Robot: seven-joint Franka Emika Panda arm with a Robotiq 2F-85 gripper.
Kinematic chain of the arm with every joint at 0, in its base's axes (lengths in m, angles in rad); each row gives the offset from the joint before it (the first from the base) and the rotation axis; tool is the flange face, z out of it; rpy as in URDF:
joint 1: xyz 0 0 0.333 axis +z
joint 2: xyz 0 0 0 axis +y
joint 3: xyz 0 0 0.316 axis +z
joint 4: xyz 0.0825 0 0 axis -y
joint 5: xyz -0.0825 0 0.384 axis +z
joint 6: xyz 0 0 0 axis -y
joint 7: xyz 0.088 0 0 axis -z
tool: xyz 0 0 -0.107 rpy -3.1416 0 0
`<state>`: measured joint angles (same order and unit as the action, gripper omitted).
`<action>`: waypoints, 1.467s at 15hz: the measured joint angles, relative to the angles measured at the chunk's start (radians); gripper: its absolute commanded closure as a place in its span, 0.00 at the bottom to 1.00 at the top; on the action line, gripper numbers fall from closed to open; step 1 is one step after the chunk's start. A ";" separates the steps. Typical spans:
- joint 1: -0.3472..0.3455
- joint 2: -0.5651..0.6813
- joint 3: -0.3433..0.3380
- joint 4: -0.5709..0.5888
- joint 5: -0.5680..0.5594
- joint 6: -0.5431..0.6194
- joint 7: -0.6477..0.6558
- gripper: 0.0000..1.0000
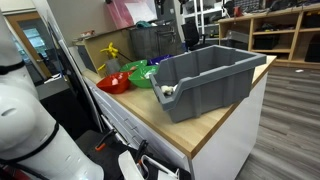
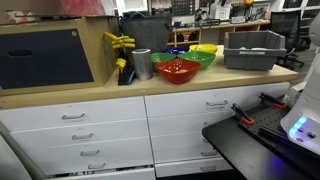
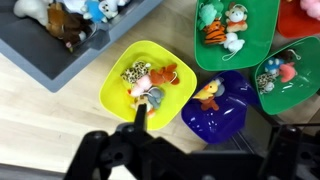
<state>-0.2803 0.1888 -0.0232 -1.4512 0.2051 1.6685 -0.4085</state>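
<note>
Lab: wooden worktop [image 2: 60, 96], drawer cabinets [image 2: 82, 130], cluttered equipment shelves [image 1: 280, 35] (in background).

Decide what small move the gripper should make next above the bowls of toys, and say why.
Probably a short descent toward the yellow bowl. In the wrist view the gripper hangs open and empty over that bowl's near edge, closer to it than to the other bowls. The small stuffed toys inside lie just ahead of it, so lowering toward them looks the likeliest next step.

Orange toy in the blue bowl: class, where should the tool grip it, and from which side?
Probably best: grip the orange toy across its body, coming from straight above. It lies against a yellow toy in the blue bowl, whose walls block any sideways approach.
</note>
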 measured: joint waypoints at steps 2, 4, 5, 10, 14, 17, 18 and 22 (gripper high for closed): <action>0.016 -0.072 -0.005 -0.107 -0.031 0.082 0.050 0.00; 0.043 -0.130 -0.026 -0.215 -0.067 0.153 0.099 0.00; 0.054 -0.156 -0.034 -0.269 -0.087 0.181 0.124 0.00; 0.089 -0.285 -0.053 -0.532 -0.124 0.292 0.228 0.00; 0.100 -0.359 -0.054 -0.664 -0.135 0.342 0.303 0.00; 0.104 -0.396 -0.054 -0.718 -0.175 0.348 0.365 0.00; 0.105 -0.405 -0.054 -0.731 -0.190 0.345 0.378 0.00; 0.105 -0.419 -0.054 -0.745 -0.203 0.309 0.394 0.00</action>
